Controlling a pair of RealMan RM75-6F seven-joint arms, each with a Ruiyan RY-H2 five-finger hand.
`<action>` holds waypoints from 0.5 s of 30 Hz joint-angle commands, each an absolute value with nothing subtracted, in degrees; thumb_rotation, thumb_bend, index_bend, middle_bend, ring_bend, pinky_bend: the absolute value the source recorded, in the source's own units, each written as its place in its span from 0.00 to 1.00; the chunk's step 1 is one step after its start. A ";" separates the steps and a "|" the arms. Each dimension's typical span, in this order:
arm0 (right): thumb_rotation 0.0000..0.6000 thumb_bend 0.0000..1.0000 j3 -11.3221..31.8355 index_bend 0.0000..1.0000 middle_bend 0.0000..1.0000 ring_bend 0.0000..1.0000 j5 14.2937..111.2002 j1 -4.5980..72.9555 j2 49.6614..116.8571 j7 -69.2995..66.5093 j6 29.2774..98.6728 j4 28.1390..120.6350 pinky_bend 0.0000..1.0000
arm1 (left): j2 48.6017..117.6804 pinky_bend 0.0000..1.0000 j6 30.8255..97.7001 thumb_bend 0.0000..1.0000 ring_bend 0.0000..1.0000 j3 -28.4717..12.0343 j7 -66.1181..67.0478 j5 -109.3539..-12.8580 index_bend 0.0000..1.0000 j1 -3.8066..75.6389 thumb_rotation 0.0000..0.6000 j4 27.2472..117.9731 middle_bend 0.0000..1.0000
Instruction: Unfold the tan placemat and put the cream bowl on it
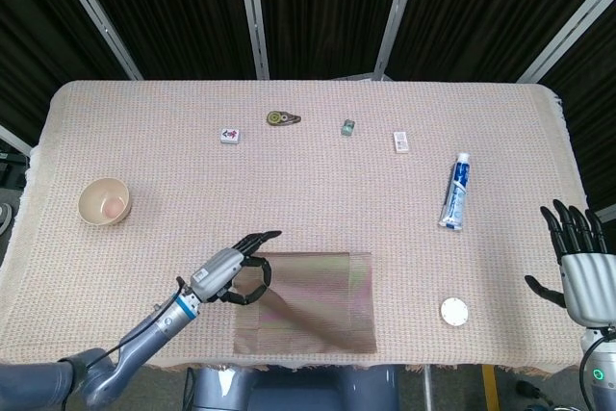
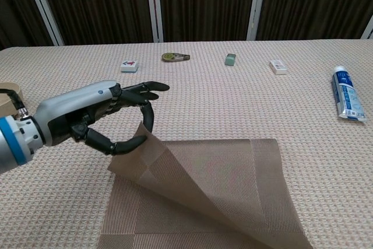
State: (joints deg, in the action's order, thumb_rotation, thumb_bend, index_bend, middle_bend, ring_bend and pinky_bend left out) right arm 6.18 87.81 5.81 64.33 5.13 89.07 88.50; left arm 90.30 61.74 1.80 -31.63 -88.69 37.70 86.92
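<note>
Lying near the front edge of the table [image 1: 318, 180], the tan placemat [image 2: 233, 185] has its top layer's near-left corner lifted, pinched in the left hand [image 2: 102, 118]. The right hand [image 1: 582, 271] hangs off to the side, fingers spread, holding nothing. The cream bowl [image 1: 104, 202] waits far left; it seems to hold something pinkish. That thin pinch could slip, letting the flap fall back folded.
</note>
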 commanded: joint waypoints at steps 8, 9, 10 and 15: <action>1.00 0.00 6.30 0.00 0.00 0.00 87.13 6.01 64.63 5.39 88.38 87.96 0.00 | 89.54 0.00 50.04 0.48 0.00 -12.16 -44.40 -70.33 0.58 42.15 1.00 82.96 0.00; 1.00 0.00 6.33 0.00 0.00 0.00 87.05 6.04 64.69 5.49 88.31 87.88 0.00 | 89.62 0.00 49.29 0.48 0.00 -13.24 -44.85 -69.03 0.58 42.47 1.00 81.94 0.00; 1.00 0.00 6.35 0.00 0.00 0.00 86.99 6.07 64.73 5.57 88.26 87.84 0.00 | 89.62 0.00 48.79 0.48 0.00 -14.01 -45.11 -68.11 0.58 42.69 1.00 81.09 0.00; 1.00 0.00 6.44 0.00 0.00 0.00 86.52 6.25 64.99 6.04 87.76 87.64 0.00 | 89.56 0.00 46.58 0.48 0.00 -16.92 -44.46 -64.44 0.59 43.86 1.00 75.82 0.00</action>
State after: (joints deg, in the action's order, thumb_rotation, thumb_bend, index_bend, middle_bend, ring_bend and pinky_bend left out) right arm 6.44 86.55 6.22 64.96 6.01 87.80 87.67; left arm 89.55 47.51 -15.74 -44.70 -65.79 43.17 77.67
